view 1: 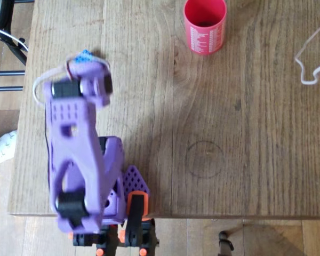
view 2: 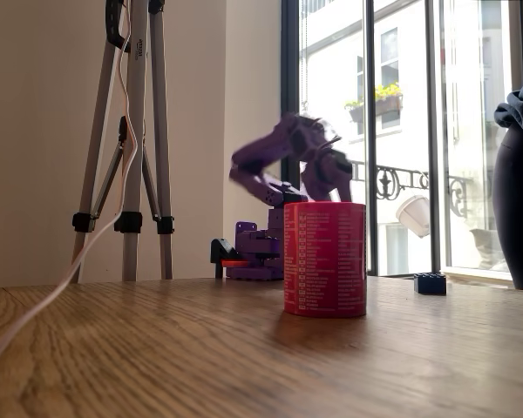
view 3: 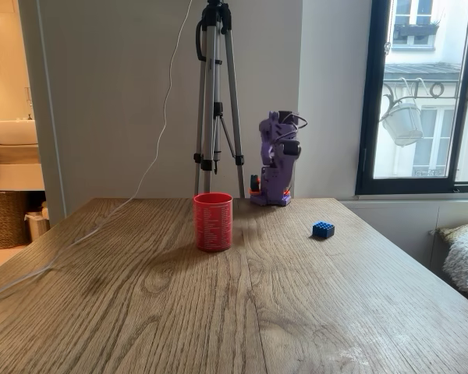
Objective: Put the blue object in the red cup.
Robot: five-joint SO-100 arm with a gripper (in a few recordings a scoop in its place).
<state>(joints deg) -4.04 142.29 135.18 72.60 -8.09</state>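
In the overhead view your purple arm [view 1: 77, 154] reaches from its base at the 6 o'clock edge of the wooden tabletop [view 1: 229, 138] toward 12 o'clock, and the blue brick [view 1: 85, 55] peeks out just beyond the arm's blurred far end, at about 10 o'clock on the tabletop. The red cup [view 1: 205, 25] stands upright near the 12 o'clock edge, well apart from the brick and off to its right. Your end effector lies under the arm's own body there, so you cannot tell whether its fingers are apart or together, but they do not touch the brick. In a fixed view the brick [view 3: 323, 229] rests flat on the wood with its studs up, at about 3 o'clock from the cup [view 3: 213, 221], with the arm [view 3: 277, 167] raised behind them beside a tripod [view 3: 216, 93]. In the low fixed view the cup [view 2: 324, 258] is nearest, the brick [view 2: 431, 283] sits on the tabletop to its right, and the arm [view 2: 292, 157] is blurred above the cup's rim. A white cable [view 1: 312, 56] lies at 2 o'clock in the overhead view.
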